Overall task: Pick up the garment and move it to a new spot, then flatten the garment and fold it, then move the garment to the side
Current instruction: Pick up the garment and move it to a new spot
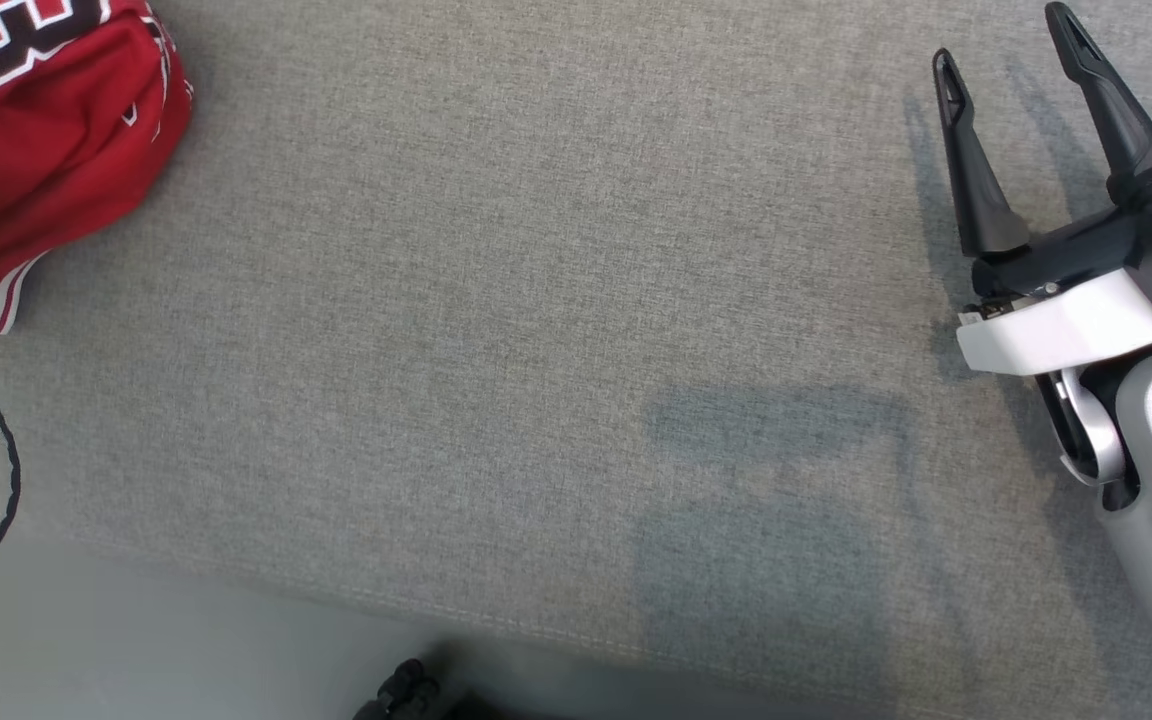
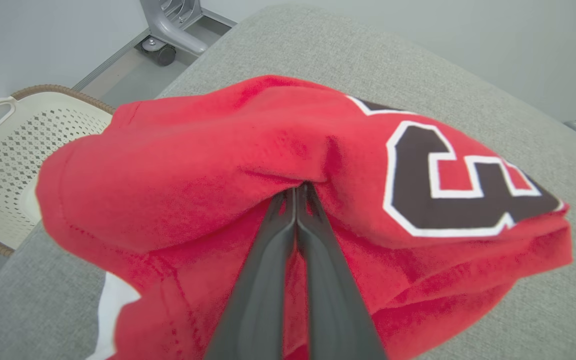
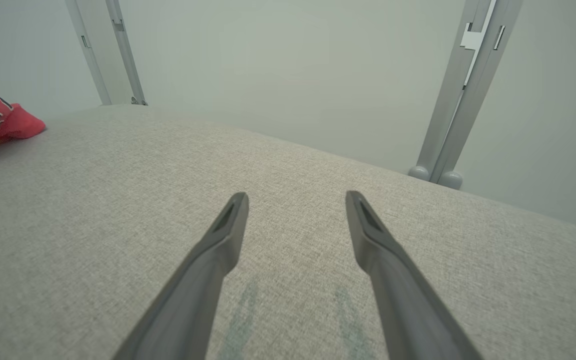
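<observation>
Left jaws pinch a fold of the red jersey (image 2: 193,165) at the table's (image 1: 536,350) far left; right jaws spread, well away.

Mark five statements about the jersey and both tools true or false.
1. The left tool is shut on the jersey. True.
2. The right tool is shut too. False: its fingers stand wide apart, with nothing between them.
3. The jersey is blue. False: it is red, with a black, white-edged numeral.
4. The jersey lies flat and folded. False: it sits bunched up in a heap on the table.
5. A white basket stands past the table's edge. True.
</observation>
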Motion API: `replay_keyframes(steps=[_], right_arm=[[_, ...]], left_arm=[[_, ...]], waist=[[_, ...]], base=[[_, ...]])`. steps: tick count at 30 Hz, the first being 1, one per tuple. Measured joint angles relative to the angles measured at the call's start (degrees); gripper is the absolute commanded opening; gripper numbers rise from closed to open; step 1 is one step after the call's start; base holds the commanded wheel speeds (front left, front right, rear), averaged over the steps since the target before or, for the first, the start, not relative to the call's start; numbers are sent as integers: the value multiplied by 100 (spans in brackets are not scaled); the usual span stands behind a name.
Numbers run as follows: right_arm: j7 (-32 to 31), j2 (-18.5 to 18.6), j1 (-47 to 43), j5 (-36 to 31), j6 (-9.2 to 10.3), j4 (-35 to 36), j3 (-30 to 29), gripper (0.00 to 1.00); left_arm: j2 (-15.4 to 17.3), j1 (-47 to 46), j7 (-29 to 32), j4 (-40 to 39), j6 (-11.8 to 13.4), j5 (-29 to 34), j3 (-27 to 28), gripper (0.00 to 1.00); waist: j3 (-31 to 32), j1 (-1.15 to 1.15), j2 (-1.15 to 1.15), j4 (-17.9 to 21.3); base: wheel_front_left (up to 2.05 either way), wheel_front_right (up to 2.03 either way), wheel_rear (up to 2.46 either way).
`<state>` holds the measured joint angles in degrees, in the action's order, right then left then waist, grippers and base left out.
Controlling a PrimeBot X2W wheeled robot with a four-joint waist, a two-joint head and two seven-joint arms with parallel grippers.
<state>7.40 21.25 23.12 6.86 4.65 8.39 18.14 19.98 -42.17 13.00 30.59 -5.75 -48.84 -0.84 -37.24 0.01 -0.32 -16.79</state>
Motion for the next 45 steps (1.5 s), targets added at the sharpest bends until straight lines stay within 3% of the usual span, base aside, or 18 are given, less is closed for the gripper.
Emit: replay_keyframes(steps=[6,15,28,33,45], right_arm=[[227,-225,-41,91,5,-225,46,100],[498,-578,-356,364,57,-612,102,100],[665,-1162,-713,632,98,-987,259,100],[678,-1281,-787,648,100,-1043,256,100],[695,-1456,-1253,682,108,-1121,313,100]], left_arm=[[126,-129,-305,-444,-124,153,-277,0],[169,-124,-503,-1706,-164,732,-1663,0],[-525,-131,-523,-3349,-164,977,-3916,0],[-691,-254,-326,-3438,-164,1018,-4557,0],[-1132,-376,-102,-2573,-165,1184,-5145,0]], waist=[[261,0,0,101],[806,0,0,302],[1490,-1,0,824],[1712,0,0,1158],[2170,-1,0,2074]], base=[[0,0,0],[0,0,0],[0,0,0],[0,0,0],[0,0,0]])
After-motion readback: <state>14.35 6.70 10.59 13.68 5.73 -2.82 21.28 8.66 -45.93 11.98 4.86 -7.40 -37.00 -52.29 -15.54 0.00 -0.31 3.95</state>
